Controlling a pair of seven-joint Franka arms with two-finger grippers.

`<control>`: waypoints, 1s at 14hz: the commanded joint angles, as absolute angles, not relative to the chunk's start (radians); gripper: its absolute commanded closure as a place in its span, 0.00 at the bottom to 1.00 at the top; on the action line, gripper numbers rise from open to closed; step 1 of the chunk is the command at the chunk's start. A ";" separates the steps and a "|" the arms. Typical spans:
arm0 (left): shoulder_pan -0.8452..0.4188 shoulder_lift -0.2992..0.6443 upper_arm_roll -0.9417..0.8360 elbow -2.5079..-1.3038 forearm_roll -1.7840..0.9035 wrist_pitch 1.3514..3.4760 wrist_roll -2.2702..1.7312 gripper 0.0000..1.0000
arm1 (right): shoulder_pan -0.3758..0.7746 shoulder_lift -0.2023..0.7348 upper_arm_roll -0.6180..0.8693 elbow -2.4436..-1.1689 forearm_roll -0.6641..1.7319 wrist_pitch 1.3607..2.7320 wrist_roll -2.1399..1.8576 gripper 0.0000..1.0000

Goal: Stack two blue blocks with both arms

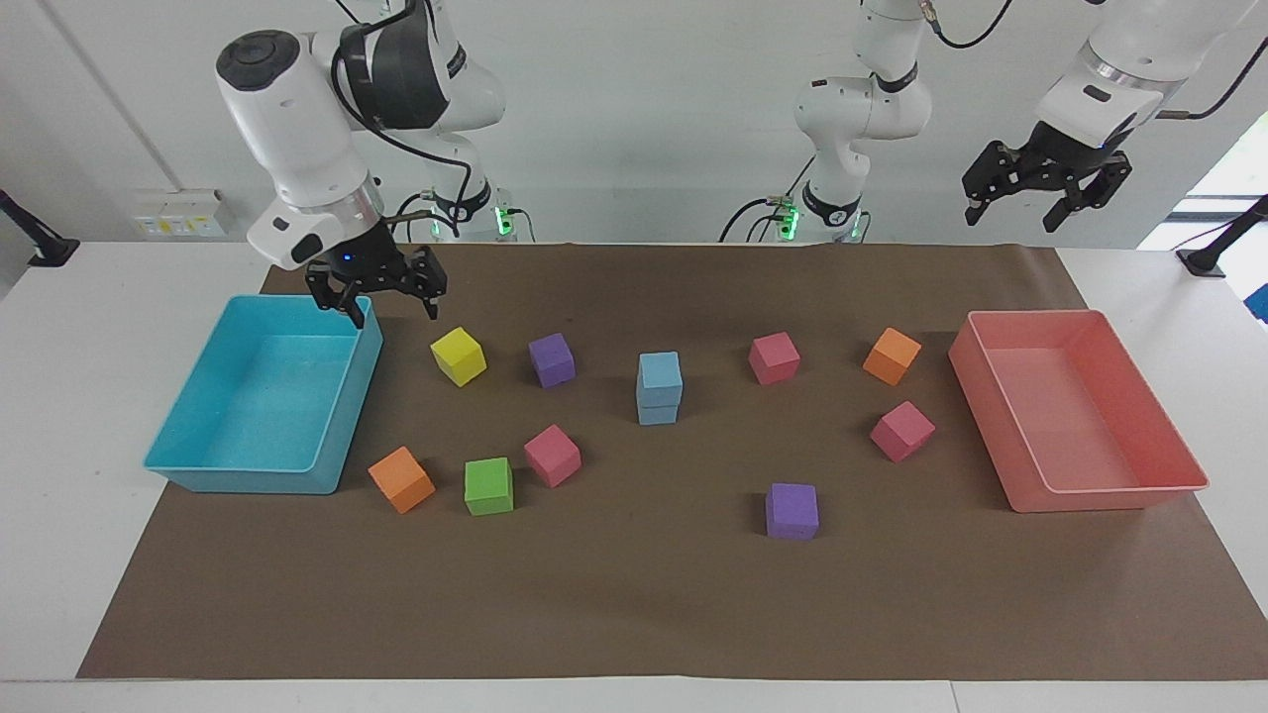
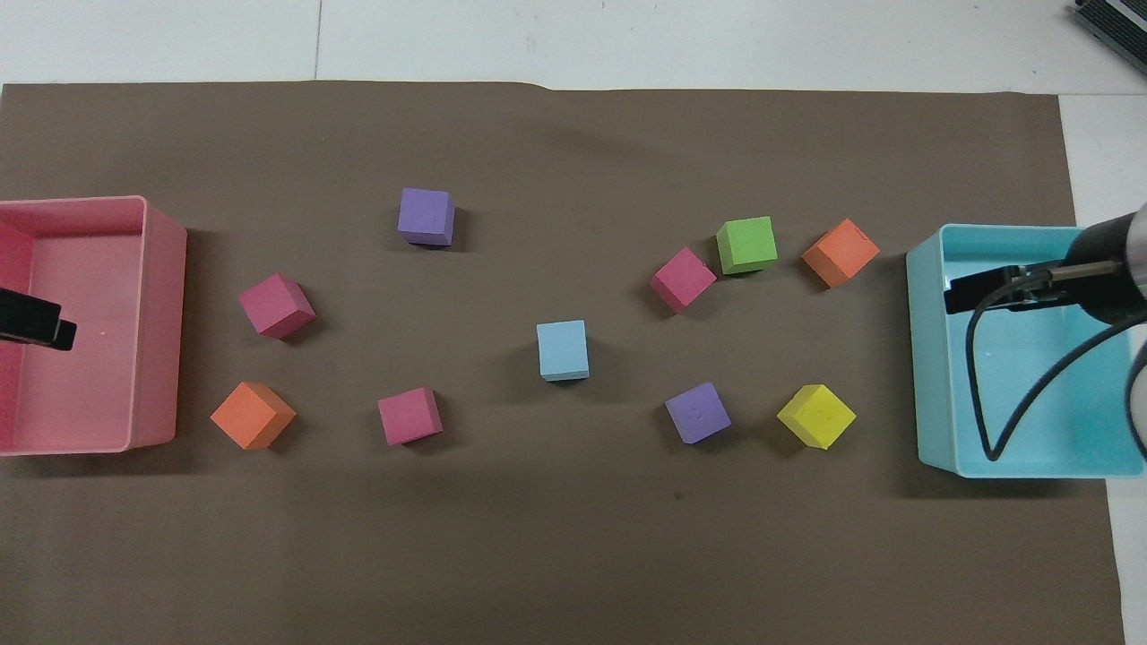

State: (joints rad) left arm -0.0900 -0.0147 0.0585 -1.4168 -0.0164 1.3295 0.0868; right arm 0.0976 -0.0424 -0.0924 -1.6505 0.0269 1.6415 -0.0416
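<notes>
The two blue blocks (image 1: 659,388) stand stacked one on the other in the middle of the brown mat, and from overhead they show as a single square (image 2: 563,349). Nothing touches the stack. My right gripper (image 1: 394,312) hangs open and empty high by the turquoise tray, and its tip (image 2: 957,294) shows over the tray in the overhead view. My left gripper (image 1: 1035,203) is raised high and open near the pink tray's end of the table, its tip (image 2: 49,330) over that tray.
A turquoise tray (image 1: 342,426) sits at the right arm's end, a pink tray (image 1: 1100,498) at the left arm's end. Loose cubes ring the stack: yellow (image 1: 458,356), purple (image 1: 551,358), pink (image 1: 552,455), green (image 1: 488,485), orange (image 1: 401,478), purple (image 1: 792,510), pink, pink (image 1: 774,357), orange (image 1: 892,356).
</notes>
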 commanded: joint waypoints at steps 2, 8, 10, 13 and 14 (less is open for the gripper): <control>-0.084 -0.028 0.054 -1.424 -0.009 1.327 0.089 0.00 | 0.086 -0.035 -0.118 -1.603 0.003 1.580 -0.046 0.00; -0.084 -0.028 0.054 -1.433 -0.011 1.387 0.089 0.00 | 0.083 -0.066 -0.150 -1.601 -0.009 1.487 -0.048 0.00; -0.083 -0.028 0.054 -1.433 -0.011 1.408 0.087 0.00 | 0.086 -0.106 -0.150 -1.603 -0.012 1.471 -0.049 0.00; -0.083 -0.034 0.054 -1.450 -0.012 1.410 0.086 0.00 | 0.097 -0.120 -0.144 -1.621 -0.049 1.480 -0.074 0.00; -0.083 -0.037 0.054 -1.451 -0.012 1.410 0.086 0.00 | 0.097 -0.118 -0.143 -1.614 -0.051 1.477 -0.075 0.00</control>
